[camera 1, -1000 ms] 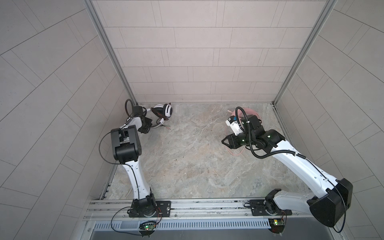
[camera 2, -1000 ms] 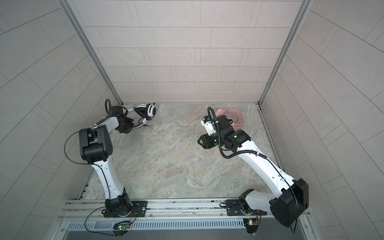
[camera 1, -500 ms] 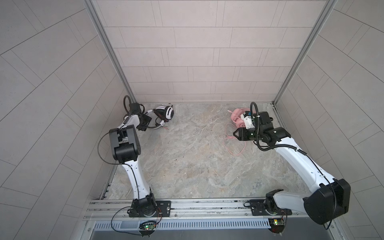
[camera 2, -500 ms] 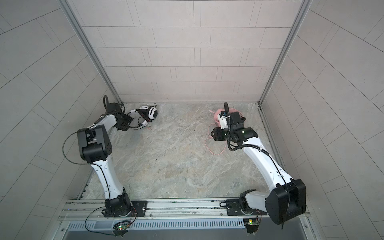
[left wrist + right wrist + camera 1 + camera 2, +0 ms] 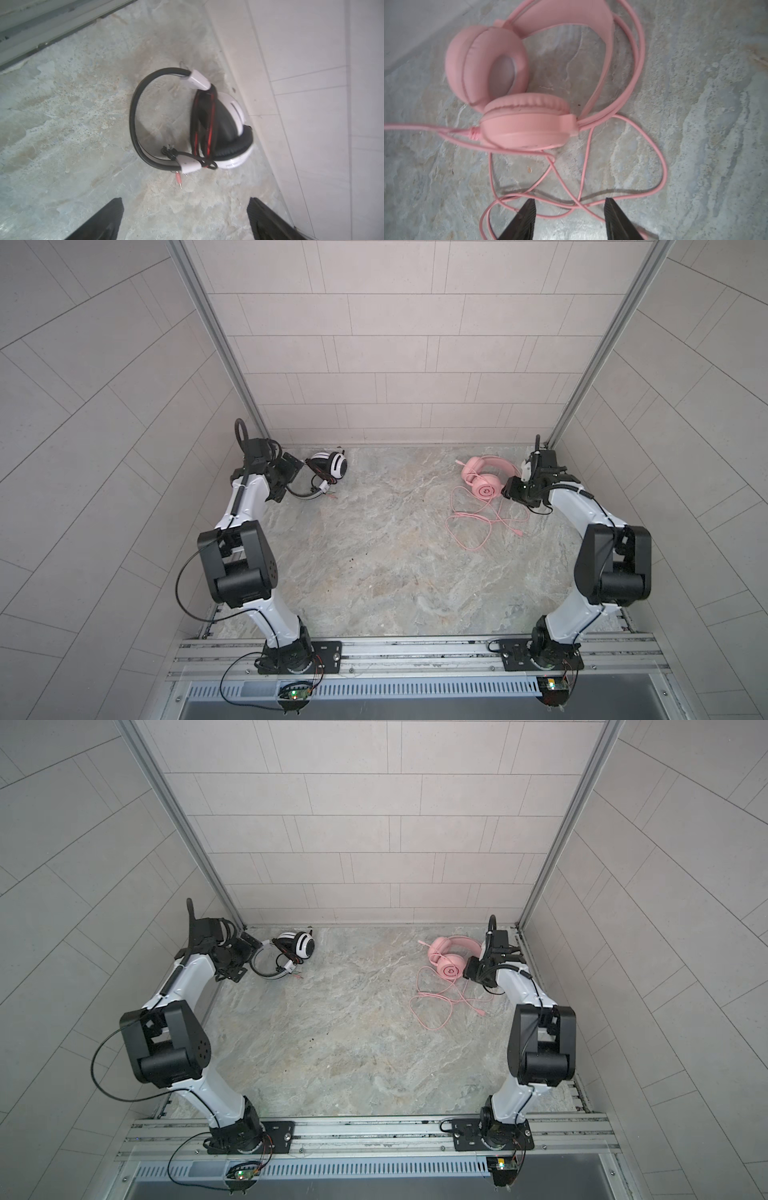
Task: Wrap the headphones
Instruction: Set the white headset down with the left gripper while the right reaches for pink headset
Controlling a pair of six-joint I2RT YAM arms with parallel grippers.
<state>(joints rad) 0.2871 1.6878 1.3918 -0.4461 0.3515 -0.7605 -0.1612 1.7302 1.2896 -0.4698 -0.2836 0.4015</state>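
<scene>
Right gripper (image 5: 569, 205) moved back-right — jaws apart, empty, over loose cable (image 5: 665, 176); pink headset (image 5: 487, 489) on table (image 5: 374, 572), band toward back wall (image 5: 395, 406). Left gripper (image 5: 185, 207) opened wide — white headset (image 5: 232, 116) back-left, band facing it.

In a top view, a white-and-black over-ear headset (image 5: 332, 464) lies at the upper left of the grey marbled tabletop (image 5: 374, 572), near the tiled back wall (image 5: 395, 398). Its dark cable (image 5: 324, 481) is gathered against it. The left gripper (image 5: 291, 479) sits just beside the headband, jaws spread. At upper right lies an all-pink headset (image 5: 484, 481), with its pink cable (image 5: 473, 531) in loose loops below. The right gripper (image 5: 512, 490) stands just beside the lower earcup; how its jaws stand is not legible.
</scene>
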